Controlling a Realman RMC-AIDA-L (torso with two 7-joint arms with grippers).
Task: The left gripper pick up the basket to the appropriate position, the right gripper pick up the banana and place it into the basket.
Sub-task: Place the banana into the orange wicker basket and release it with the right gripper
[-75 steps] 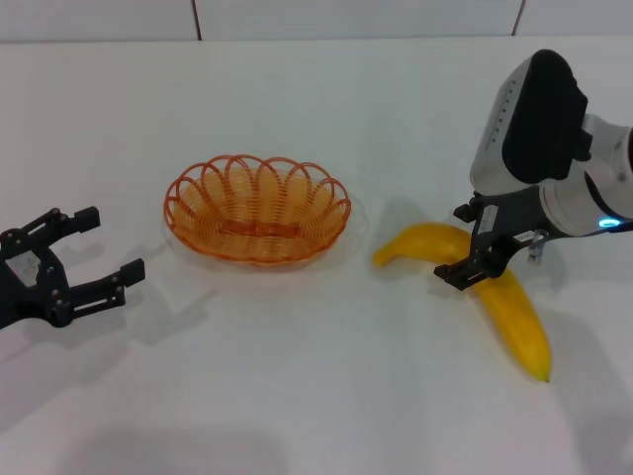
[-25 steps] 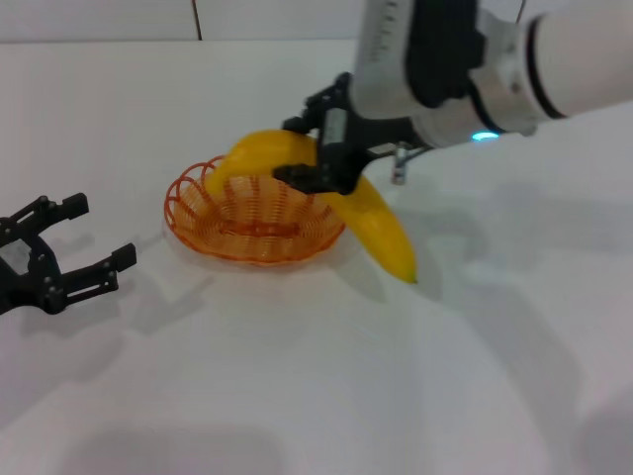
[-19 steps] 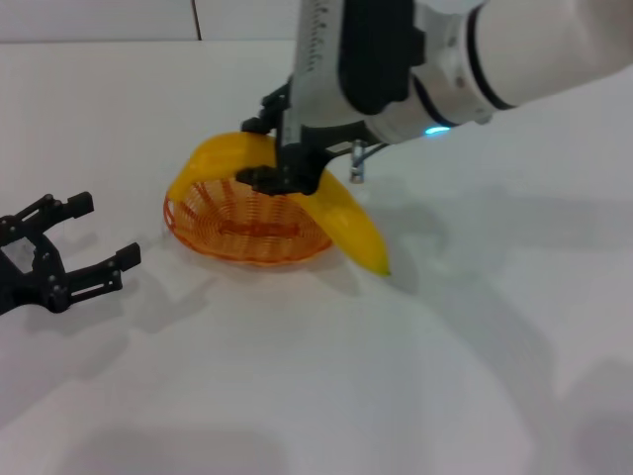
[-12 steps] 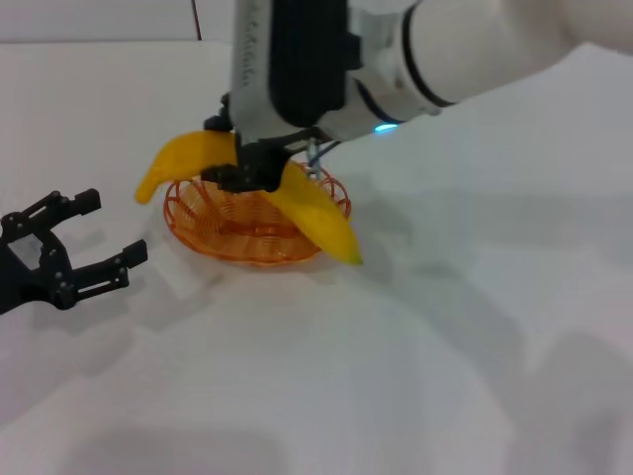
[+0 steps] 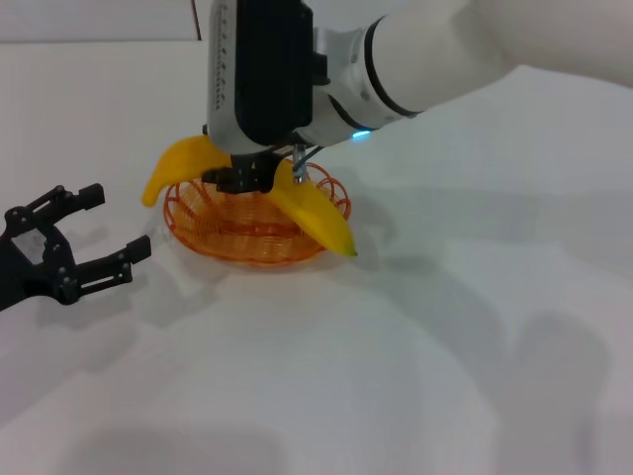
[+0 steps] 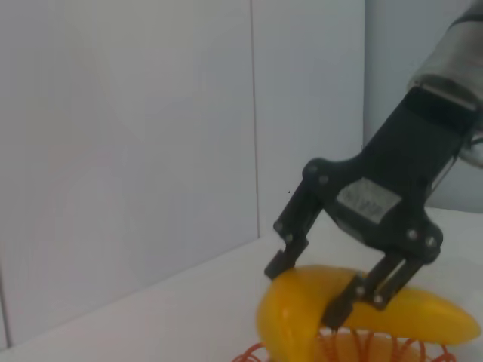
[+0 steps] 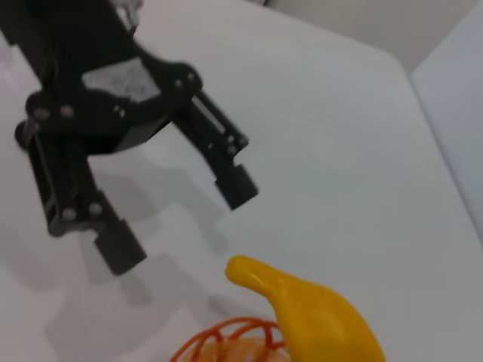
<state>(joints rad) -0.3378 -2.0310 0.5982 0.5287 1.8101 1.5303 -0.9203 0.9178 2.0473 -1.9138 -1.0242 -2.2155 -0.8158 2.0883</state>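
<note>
The right gripper (image 5: 247, 176) has its fingers clamped on the banana (image 5: 307, 203), held over the basket (image 5: 247, 223) with both ends past the rim. The left gripper (image 5: 94, 233), fingers apart, hovers beside the basket above the white surface (image 5: 396, 376).

pretty bright, even light from above. soft grey shadows spread on the white counter (image 5: 415, 376) right of the basket (image 5: 247, 233). wrist views look soft, mild blur; no harsh glare.

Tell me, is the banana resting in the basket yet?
Not yet. The right end effector holds the banana above the basket, ends overhanging.
</note>
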